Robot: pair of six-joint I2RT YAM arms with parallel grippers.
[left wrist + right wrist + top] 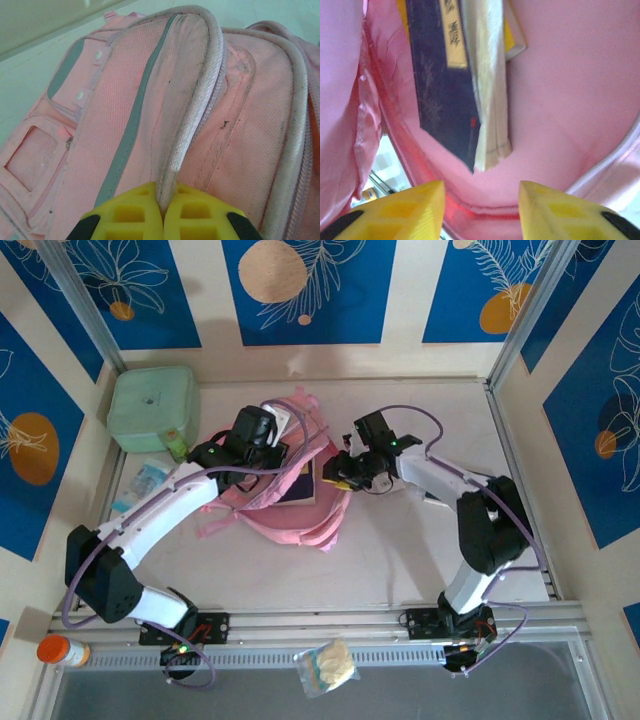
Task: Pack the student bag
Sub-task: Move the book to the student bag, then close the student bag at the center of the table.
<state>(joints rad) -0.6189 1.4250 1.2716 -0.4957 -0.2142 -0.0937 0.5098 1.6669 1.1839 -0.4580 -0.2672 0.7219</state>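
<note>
While the student bag [305, 525] lies slumped at mid-table, the left arm arches over it from the left. The left gripper [162, 210] is clenched on the bag's piped opening rim. The right arm reaches in from the right with its elbow raised. The right gripper [481, 210] sits at the bag's mouth, fingers parted and holding nothing, just short of a dark blue book [440, 90] lying inside.

Enclosed robot lab cell: aluminium-frame rail [330, 621], blue leaf-print wall panels [345, 300], white table [390, 560].
</note>
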